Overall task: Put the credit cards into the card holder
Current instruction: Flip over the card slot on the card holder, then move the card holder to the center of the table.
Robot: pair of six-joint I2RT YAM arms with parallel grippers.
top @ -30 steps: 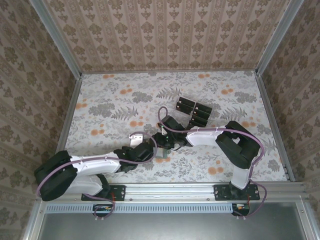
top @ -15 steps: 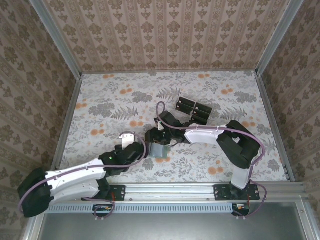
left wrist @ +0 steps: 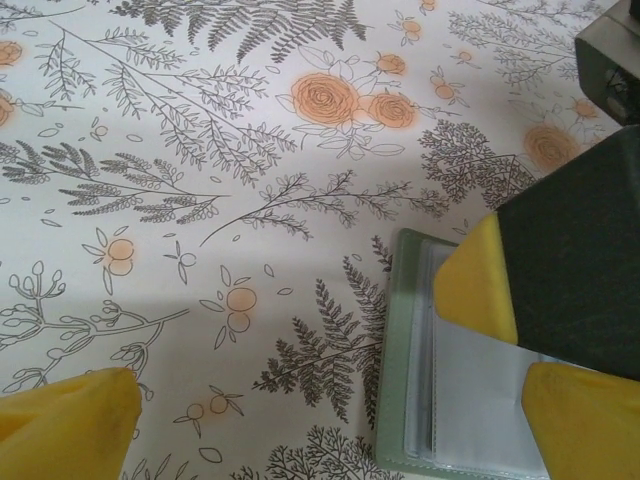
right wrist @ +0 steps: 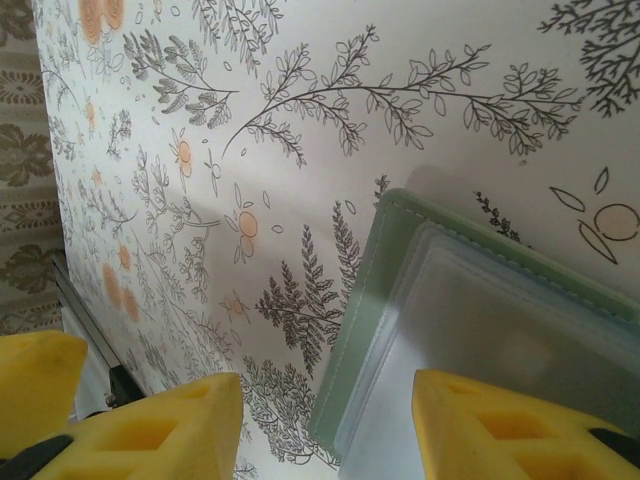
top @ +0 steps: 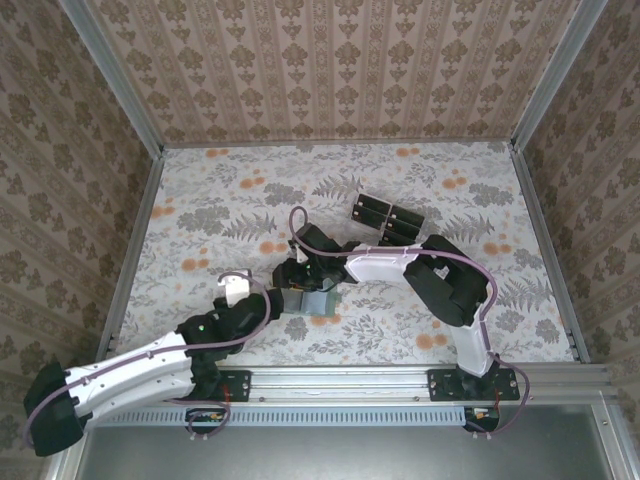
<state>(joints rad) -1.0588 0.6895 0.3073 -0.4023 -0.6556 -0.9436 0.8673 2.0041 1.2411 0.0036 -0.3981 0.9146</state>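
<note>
Card holder (top: 312, 304): a small, flat, grey-green rectangular pouch is laid flat on the table, near the front and about midway across. Clear plastic sleeves are seen facing up inside its stitched green border (left wrist: 400, 380) (right wrist: 365, 300).
Credit cards (top: 387, 218): small flat black rectangular cards with tiny light marks are grouped close together on the table. They are set well apart from the card holder, farther back and to the right.
Right gripper (top: 300, 288): it is lowered over the left part of the card holder. Its yellow foam pads are held partly apart (right wrist: 320, 420), and nothing is pinched between them. In the right wrist view one pad (right wrist: 500, 430) is seen over the clear sleeve and the other (right wrist: 150, 420) over the table beside the holder's edge. Whether the sleeve is touched cannot be told.
Left gripper (top: 268, 308): it is held low, just left of the card holder. Its fingers are spread wide (left wrist: 320, 420), with one yellow pad (left wrist: 65, 420) over the table and the other (left wrist: 585, 420) at the holder's near part.
Table (top: 220, 200): it is covered in a white surface printed with grey ferns and orange flowers.
Walls (top: 330, 70): beige patterned panels are set around the table.
</note>
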